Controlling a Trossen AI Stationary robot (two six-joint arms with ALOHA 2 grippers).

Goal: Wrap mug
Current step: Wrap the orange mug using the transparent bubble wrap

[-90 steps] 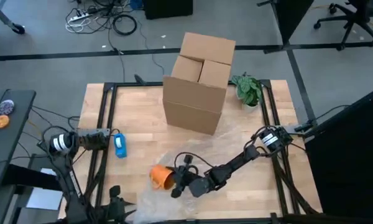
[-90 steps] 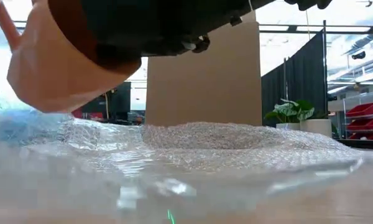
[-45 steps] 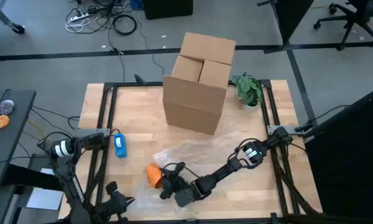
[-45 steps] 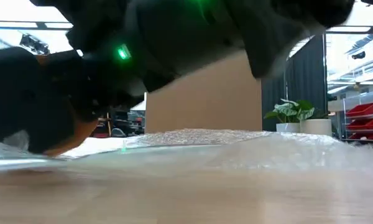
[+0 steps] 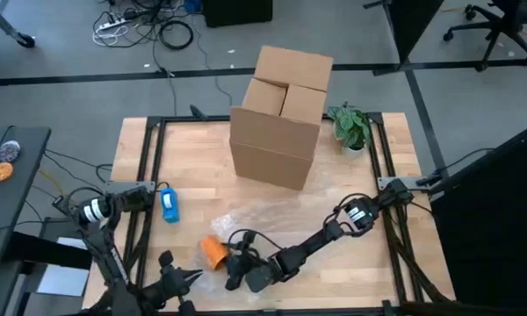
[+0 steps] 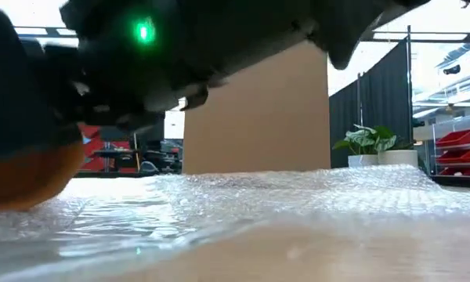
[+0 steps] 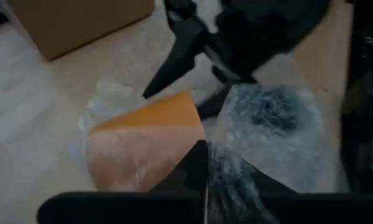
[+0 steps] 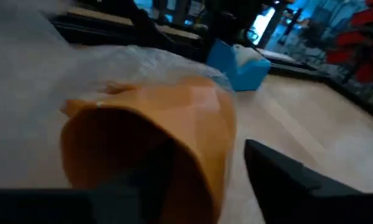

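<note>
- The clear bubble-wrap sheet (image 5: 272, 215) lies in front of the tall brown cardboard box (image 5: 281, 116); wrapping seems already begun;
- The orange ceramic mug (image 5: 212, 249) lies on the sheet's left edge, diagonally in front of the box;
- The right gripper (image 5: 237, 268) has one finger inside the mug and one outside, open around its wall;
- The left gripper (image 5: 174, 270), just left of the mug, is closed on the bubble wrap.

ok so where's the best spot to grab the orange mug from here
Probably the rim. The orange mug lies on its side on the bubble wrap, open mouth toward the right gripper, so one finger inside and one outside the wall, coming in level from the mouth side, looks most secure.
</note>
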